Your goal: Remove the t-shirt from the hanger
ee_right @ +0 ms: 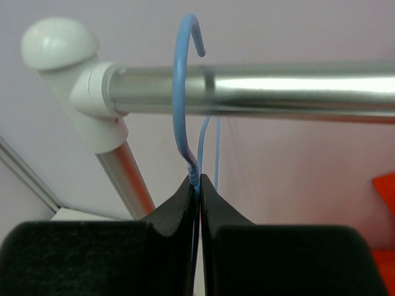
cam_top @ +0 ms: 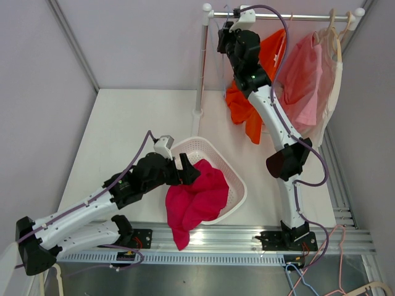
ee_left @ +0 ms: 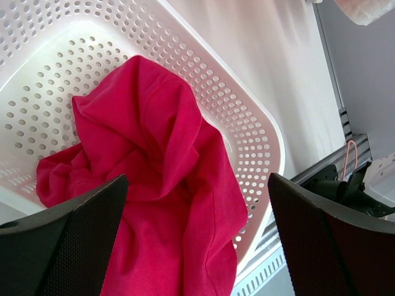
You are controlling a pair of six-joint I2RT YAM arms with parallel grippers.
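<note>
My right gripper (cam_top: 226,34) is up at the left end of the clothes rail (cam_top: 290,16). In the right wrist view it (ee_right: 199,180) is shut on the neck of a blue wire hanger (ee_right: 179,92), whose hook sits over the rail (ee_right: 278,89). An orange t-shirt (cam_top: 247,111) hangs just right of that arm. Its edge shows in the right wrist view (ee_right: 386,191). My left gripper (cam_top: 188,168) is open and empty over a magenta t-shirt (cam_top: 197,197) that lies in a white basket (cam_top: 237,185) and spills over its front rim. The left wrist view shows the shirt (ee_left: 154,185) between my spread fingers (ee_left: 68,246).
A pink t-shirt (cam_top: 302,80) and a cream garment (cam_top: 333,86) hang at the rail's right end. The rack post (cam_top: 200,68) stands at the back of the table. Loose hangers (cam_top: 308,277) lie below the front rail at the right.
</note>
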